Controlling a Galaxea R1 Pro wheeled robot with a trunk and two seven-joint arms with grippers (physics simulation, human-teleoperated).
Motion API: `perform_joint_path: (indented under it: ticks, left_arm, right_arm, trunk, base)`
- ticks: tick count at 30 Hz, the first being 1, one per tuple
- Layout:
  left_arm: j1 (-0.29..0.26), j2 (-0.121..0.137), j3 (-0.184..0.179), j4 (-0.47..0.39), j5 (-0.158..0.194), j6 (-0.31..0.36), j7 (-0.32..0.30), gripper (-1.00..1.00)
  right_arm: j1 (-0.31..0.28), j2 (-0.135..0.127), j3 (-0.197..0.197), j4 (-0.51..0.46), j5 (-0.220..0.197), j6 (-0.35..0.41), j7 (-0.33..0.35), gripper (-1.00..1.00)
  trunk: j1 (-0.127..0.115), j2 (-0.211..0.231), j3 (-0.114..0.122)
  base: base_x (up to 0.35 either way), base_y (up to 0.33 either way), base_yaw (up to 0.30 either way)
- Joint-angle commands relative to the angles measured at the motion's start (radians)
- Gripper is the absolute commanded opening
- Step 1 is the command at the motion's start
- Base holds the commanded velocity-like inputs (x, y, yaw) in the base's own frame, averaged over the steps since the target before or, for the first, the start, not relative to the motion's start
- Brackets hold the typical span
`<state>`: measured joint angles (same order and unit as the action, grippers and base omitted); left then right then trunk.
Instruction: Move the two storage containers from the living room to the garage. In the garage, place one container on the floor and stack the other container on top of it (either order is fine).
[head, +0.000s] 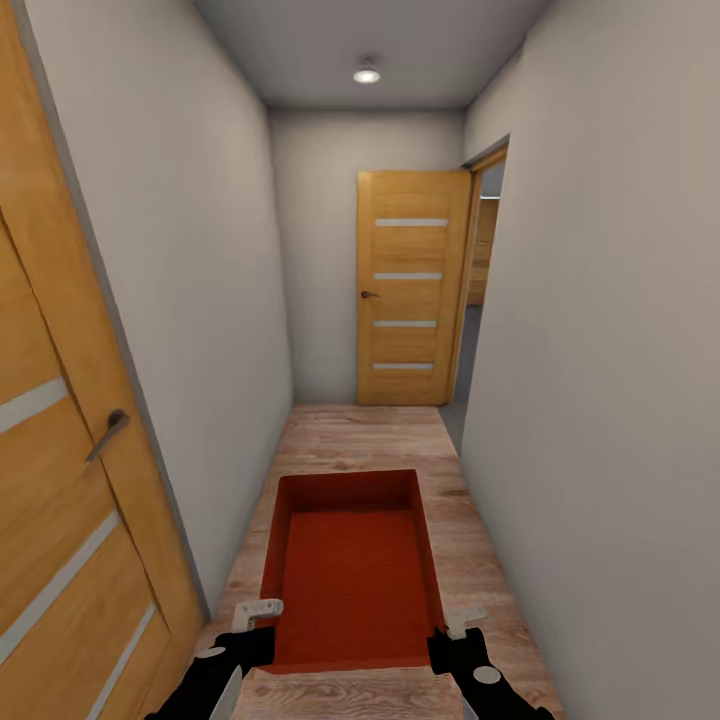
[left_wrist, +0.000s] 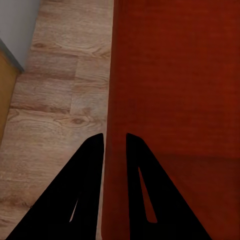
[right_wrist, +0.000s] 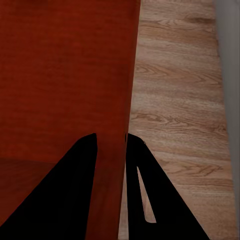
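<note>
Carrying an orange-red bin (head: 352, 570) down a hallway over wood floor (head: 480, 560); left fingers (left_wrist: 92, 150) and right fingers (right_wrist: 134, 150) each clamped on a side wall. No readable writing.

Even, flat simulator lighting, moderately bright. One round ceiling lamp (head: 366, 74) glows at the hallway's far end; ceiling around it stays grey. Walls (head: 220, 250) shade softly, darker toward the corners. No hard cast shadows, no glare. Head view slightly soft, with wide-angle stretch at its edges: the near door (head: 60, 480) leans. Wrist views blurrier; gripper fingers (left_wrist: 85, 200) render as pure black silhouettes without detail.
</note>
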<state>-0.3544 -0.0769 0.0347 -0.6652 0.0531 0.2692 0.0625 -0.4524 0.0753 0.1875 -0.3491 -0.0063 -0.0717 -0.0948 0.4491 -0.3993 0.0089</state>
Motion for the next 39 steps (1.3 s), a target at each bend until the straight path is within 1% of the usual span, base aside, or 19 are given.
perform_joint_path:
  ticks: [1,39]
  left_arm:
    - [0.000,-0.001,0.007,-0.004,-0.019,-0.048,0.025,-1.00]
    - [0.000,-0.002,0.007,-0.003,-0.019,-0.048,0.025,-1.00]
  right_arm:
    - [0.000,0.027,0.007,0.002,-0.007,-0.002,0.007,-1.00]
    - [0.000,0.027,0.008,0.004,-0.007,-0.002,0.007,-1.00]
  trunk:
    - [0.001,-0.001,0.000]
    - [0.001,-0.001,0.000]
  base:
    - [0.328,0.000,0.000]
    - [0.328,0.000,0.000]
